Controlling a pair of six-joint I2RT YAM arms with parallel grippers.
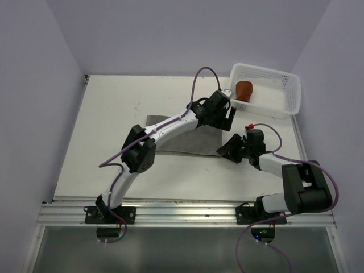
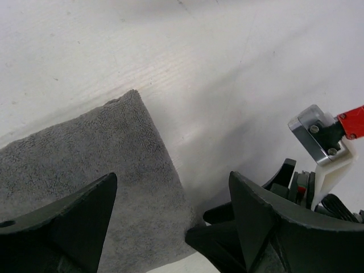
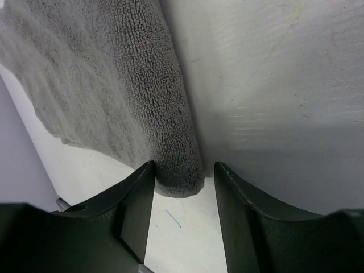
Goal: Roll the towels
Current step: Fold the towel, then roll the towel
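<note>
Right pincer [image 3: 183, 170], 5 o'clock: jaws apart astride rolled edge of grey towel [image 1: 199, 143], mid-tabletop. Judged soft, limp, light; pinch the roll's end. Left pincer [image 2: 172, 176] agape over far corner. Rust-brown towel [image 1: 244, 89] rolled in basket [image 1: 294, 91], 1 o'clock.

Table [image 1: 111, 108] open at left; basket [image 1: 266, 70] fills the far-right corner; left arm [image 1: 170, 129] crosses the grey towel [image 1: 199, 145].

Rolled towel [image 1: 244, 89] in basket [image 1: 267, 71]; other towel [image 1: 199, 142] on table [image 1: 114, 125].
</note>
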